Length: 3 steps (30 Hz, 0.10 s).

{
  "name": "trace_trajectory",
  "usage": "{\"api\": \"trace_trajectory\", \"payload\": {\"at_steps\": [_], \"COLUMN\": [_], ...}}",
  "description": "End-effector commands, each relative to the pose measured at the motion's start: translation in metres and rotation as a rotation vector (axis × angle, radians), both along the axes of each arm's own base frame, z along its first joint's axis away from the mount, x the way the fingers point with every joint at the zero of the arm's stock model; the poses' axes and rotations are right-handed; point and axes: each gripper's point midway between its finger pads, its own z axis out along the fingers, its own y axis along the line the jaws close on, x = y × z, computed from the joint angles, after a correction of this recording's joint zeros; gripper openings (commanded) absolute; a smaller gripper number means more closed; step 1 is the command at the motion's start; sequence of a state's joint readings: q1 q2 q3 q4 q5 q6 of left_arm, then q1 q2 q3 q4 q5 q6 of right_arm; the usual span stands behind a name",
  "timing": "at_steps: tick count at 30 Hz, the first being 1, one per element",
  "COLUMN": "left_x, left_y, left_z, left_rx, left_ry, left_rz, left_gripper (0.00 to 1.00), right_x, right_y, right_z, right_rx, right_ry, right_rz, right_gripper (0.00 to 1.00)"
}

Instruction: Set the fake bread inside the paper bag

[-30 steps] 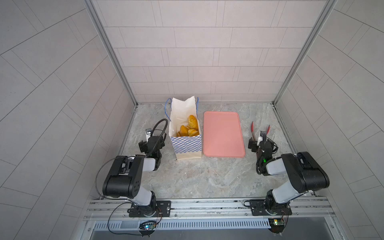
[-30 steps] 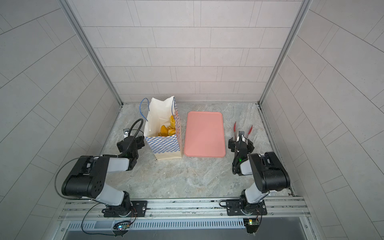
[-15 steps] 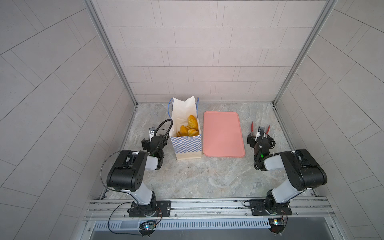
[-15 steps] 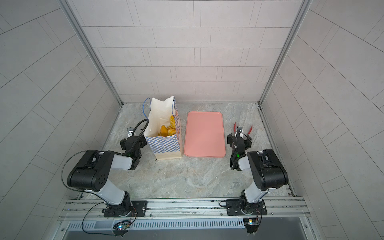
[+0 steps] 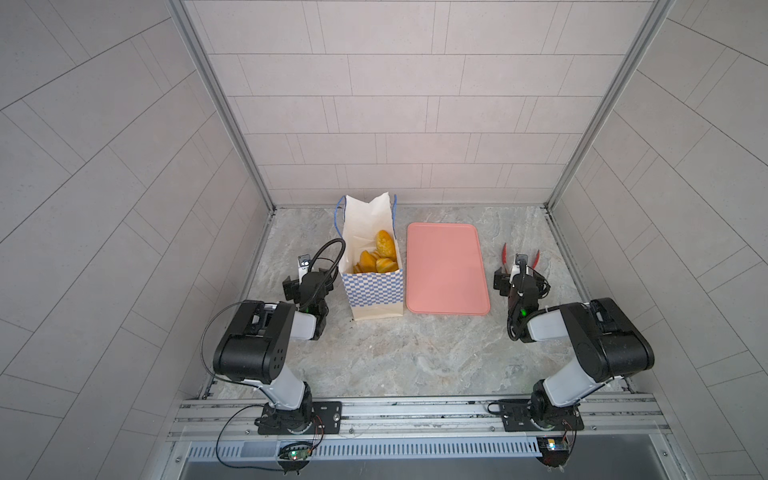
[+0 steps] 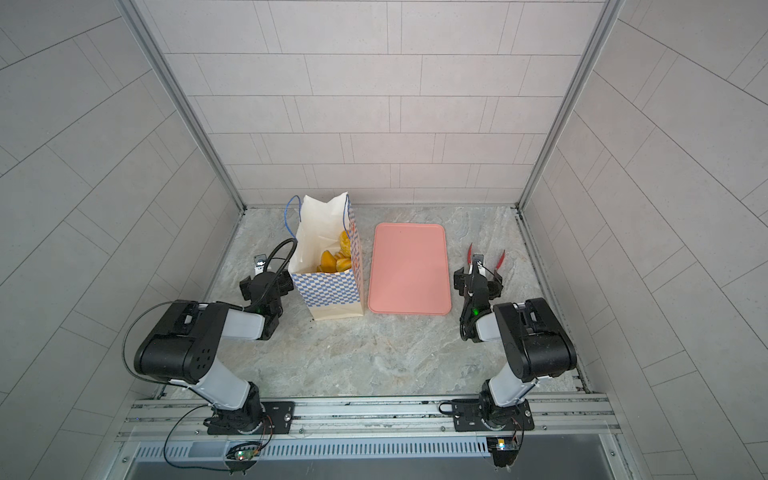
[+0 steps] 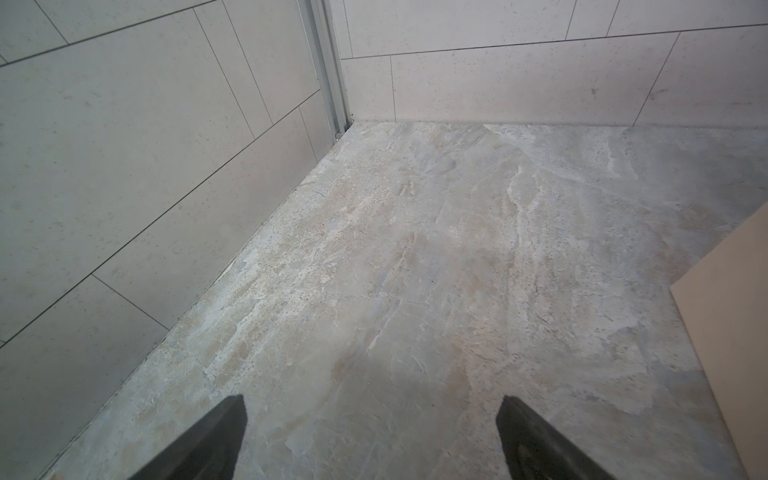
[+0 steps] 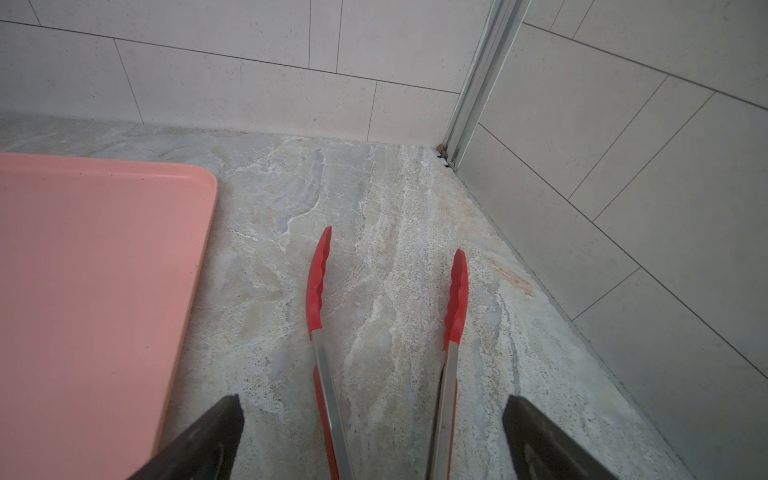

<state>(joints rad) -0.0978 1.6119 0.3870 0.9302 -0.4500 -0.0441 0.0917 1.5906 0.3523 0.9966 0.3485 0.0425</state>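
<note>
- Bread lies inside the bag, which stands upright at 9 o'clock of the tray.
- Left gripper, at the bag's 9 o'clock: jaws spread wide, holding nothing.
- Right gripper, at the tray's 3 o'clock: jaws spread wide, tongs between them, unclamped.

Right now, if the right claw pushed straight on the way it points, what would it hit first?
Most likely the red tongs, which lie straight ahead between the open jaws of the right gripper; if it straddles them, the table beneath. Height is unclear.
</note>
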Motion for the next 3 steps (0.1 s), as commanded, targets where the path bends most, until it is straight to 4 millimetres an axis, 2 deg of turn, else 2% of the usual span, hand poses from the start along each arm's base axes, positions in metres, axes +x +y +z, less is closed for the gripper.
{"api": "trace_trajectory", "payload": {"at_steps": [1, 3], "left_x": [0.0037, 0.0032], "left_y": [0.0009, 0.0008], "left_z": [0.0091, 0.0098], "left_rx": [0.002, 0.001], "left_ry": [-0.033, -0.036], "left_rz": [0.007, 0.007], "left_gripper": [1.00, 1.00], "right_x": [0.0013, -0.0004], "right_y": [-0.0018, -0.0016], "right_z": [0.0026, 0.0040], "right_rx": [-0.014, -0.012], "right_ry": [0.000, -0.009], "right_rz": [-0.007, -0.005], "right_gripper": [0.99, 0.99]}}
